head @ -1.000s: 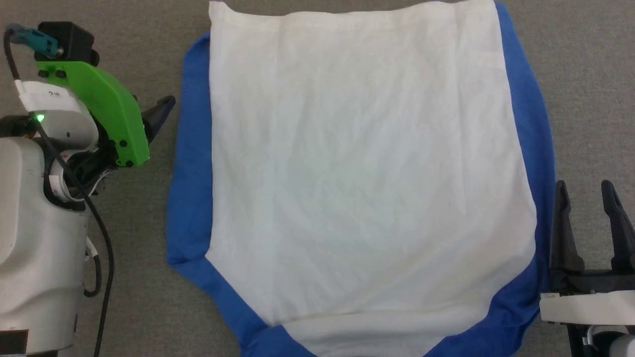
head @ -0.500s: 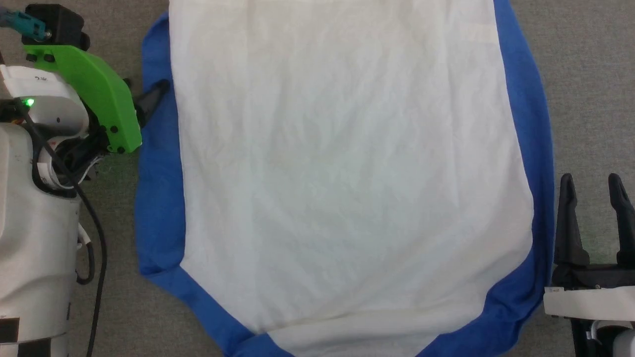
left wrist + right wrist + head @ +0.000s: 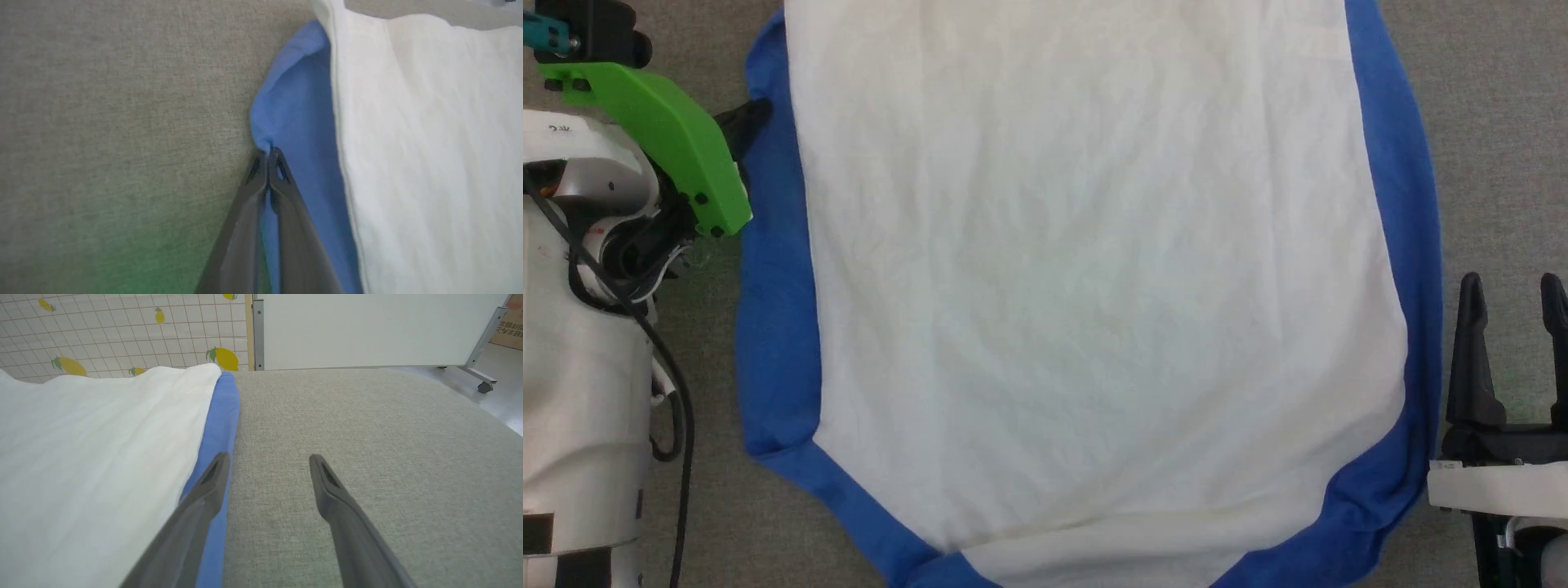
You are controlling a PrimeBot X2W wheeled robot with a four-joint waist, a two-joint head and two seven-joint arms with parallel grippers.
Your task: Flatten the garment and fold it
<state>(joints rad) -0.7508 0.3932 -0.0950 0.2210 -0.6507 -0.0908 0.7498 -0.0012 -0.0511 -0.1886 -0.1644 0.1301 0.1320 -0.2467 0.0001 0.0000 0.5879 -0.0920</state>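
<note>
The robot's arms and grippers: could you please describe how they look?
The left arm has a pale grey-white shell, a bright green bracket and a looping black cable. The left gripper and right gripper each have two long, dark, tapering fingers; a white block sits behind the right one.

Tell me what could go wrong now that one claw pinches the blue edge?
The left gripper holds only a small pinch of the garment at its blue edge; it might slip out when pulled.
The right gripper is open beside the other edge, holding nothing, so a one-sided pull could skew or wrinkle the white body.
</note>
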